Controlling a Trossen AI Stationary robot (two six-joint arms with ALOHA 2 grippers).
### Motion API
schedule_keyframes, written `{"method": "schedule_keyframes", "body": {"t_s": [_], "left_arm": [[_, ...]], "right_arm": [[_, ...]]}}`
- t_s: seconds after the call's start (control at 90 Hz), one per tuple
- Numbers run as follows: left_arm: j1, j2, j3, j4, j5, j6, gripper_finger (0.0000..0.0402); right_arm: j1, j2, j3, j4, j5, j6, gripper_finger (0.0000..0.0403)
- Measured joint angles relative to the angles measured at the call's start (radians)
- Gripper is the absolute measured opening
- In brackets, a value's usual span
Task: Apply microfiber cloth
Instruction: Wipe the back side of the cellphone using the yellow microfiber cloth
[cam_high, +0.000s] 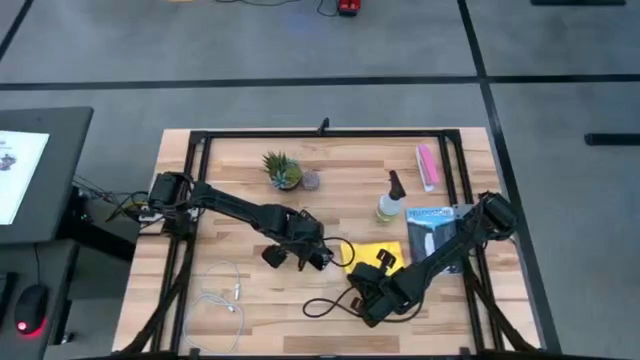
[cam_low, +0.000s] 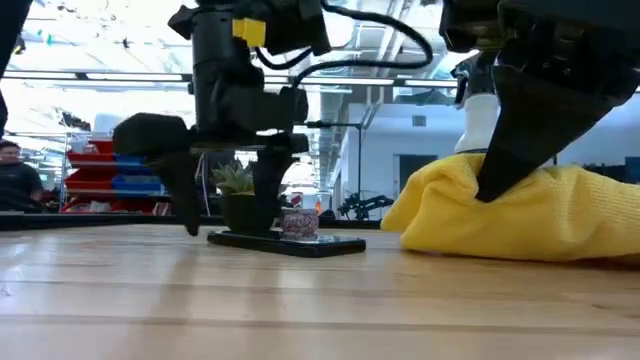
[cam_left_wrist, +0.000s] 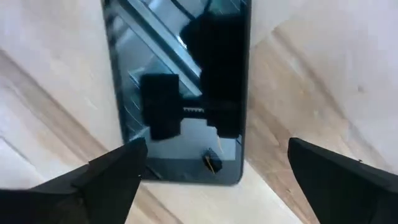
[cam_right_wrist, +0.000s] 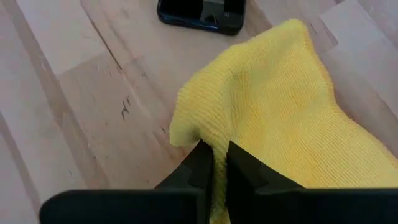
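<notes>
The yellow microfiber cloth lies bunched on the wooden table, right of centre. My right gripper comes down on the cloth's near edge and is shut on it. A black smartphone lies flat on the table just left of the cloth. My left gripper hangs open over the phone's end. One of its fingers stands at one long side of the phone, and the other stands well clear on the opposite side. In the low view the left gripper reaches down to the phone. My right gripper pinches a raised fold at the cloth's edge between its two fingers, slanting down from above. Around the fingers the cloth humps up. The rest of the cloth lies slack on the table.
At the far side stand a small potted plant, a spray bottle and a pink packet. A blue and black package lies at the right. A white cable lies near the front.
</notes>
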Motion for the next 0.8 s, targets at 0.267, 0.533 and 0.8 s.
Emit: {"method": "schedule_keyframes", "body": {"t_s": [0.267,0.533,0.8], "left_arm": [[-0.005,0.026,0.001,-0.025,-0.063,0.039,0.0378],[-0.004,0.026,0.001,-0.029,0.024,0.010,0.0378],[0.033,0.026,0.001,-0.007,0.216,-0.035,0.0378]], "right_arm": [[0.000,0.000,0.000,0.004,-0.001,0.001,0.0013],[0.000,0.000,0.000,0.007,-0.002,0.000,0.0013],[0.000,0.000,0.000,0.008,-0.002,0.000,0.0013]]}}
